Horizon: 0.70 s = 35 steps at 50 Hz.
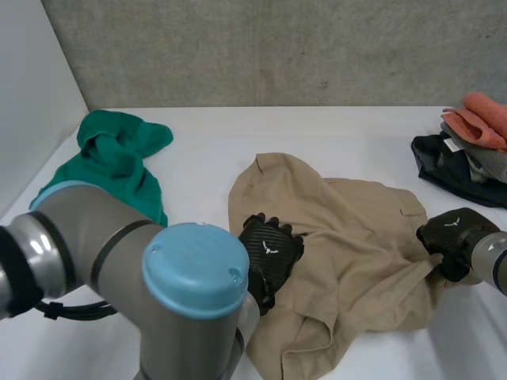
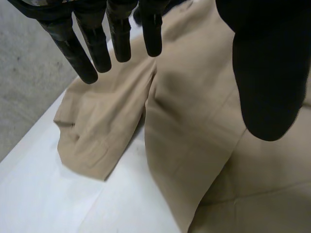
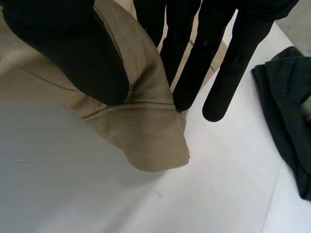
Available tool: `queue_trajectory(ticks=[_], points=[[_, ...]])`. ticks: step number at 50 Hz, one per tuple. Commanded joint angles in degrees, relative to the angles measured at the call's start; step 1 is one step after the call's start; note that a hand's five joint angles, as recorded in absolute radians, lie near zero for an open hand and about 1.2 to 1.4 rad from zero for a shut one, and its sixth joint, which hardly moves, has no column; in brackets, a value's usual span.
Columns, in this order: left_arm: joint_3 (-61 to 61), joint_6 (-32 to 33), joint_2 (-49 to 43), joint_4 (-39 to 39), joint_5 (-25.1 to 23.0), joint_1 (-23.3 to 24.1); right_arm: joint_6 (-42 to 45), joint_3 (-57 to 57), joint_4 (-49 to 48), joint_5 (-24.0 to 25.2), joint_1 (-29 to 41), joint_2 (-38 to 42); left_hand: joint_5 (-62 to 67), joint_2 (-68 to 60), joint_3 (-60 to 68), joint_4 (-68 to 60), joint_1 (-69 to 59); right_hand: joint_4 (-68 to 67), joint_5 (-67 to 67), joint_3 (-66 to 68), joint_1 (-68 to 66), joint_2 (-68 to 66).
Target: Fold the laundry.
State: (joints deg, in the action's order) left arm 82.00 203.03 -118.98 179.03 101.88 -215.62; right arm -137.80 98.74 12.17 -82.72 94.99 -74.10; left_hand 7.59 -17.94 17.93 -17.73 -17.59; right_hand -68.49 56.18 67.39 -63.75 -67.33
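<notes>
Pinching the beige garment, crumpled on the white table, at its right edge, the right hand grips cloth; left hand hovers straight-fingered over its left part; pulling may slip that shallow pinch.

1. White table: flat work surface, extends in front of me.
2. Grey concrete wall: stands upright behind the table's far edge.
3. White panel: borders the table on my left.

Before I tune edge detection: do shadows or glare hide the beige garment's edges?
Head view: even light, no glare on the white table; beige fabric garment clearly outlined. Left wrist view: dark shadow in its fold. Right wrist view: the corner pinched by the black right hand shades the table.
</notes>
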Motion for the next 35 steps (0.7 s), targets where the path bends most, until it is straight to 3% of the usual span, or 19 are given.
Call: queue_trajectory(ticks=[1, 8, 15, 19, 24, 30, 35], points=[[2.3, -3.2, 3.5, 0.1, -4.6, 3.3, -0.1, 0.0, 0.0, -0.1, -1.0, -0.8, 6.2, -5.9, 5.9, -6.1, -6.2, -11.5, 13.8, 12.6, -16.2, -12.7], [1.1, -5.5, 0.4, 0.4, -7.9, 5.9, -0.1, -0.1, 0.1, -0.2, -1.3, -0.8, 6.4, -6.1, 6.1, -6.3, -6.4, -11.5, 13.8, 12.6, -16.2, -12.7], [-4.0, -3.9, -7.1, 0.0, -6.5, 6.8, -0.4, -0.1, 0.3, -0.2, -1.3, -1.0, 13.3, -13.0, 13.0, -13.2, -13.3, -11.5, 13.8, 12.6, -16.2, -12.7], [-6.5, -2.4, -10.3, -0.4, -3.6, 6.5, -0.5, 0.0, 0.3, -0.2, -1.4, -1.2, 26.9, -26.5, 26.5, -26.7, -26.9, -11.5, 13.8, 12.6, -16.2, -12.7], [-8.0, -1.8, -11.9, 0.0, 1.9, 5.9, -0.5, 0.0, 0.6, 0.0, -1.4, -2.0, 62.3, -62.0, 62.0, -62.2, -62.3, -11.5, 13.8, 12.6, -16.2, -12.7], [-6.5, -2.3, -7.9, 1.7, 9.5, 2.8, -0.4, 0.0, 3.2, 0.4, -1.0, -3.8, 62.4, -62.1, 62.1, -62.3, -62.4, -11.5, 13.8, 12.6, -16.2, -12.7], [-4.0, -2.4, -3.6, 4.0, 10.0, -3.4, 0.7, -0.2, 8.1, 1.5, 0.3, -4.0, 62.4, -62.1, 62.1, -62.3, -62.4, -11.5, 13.8, 12.6, -16.2, -12.7]])
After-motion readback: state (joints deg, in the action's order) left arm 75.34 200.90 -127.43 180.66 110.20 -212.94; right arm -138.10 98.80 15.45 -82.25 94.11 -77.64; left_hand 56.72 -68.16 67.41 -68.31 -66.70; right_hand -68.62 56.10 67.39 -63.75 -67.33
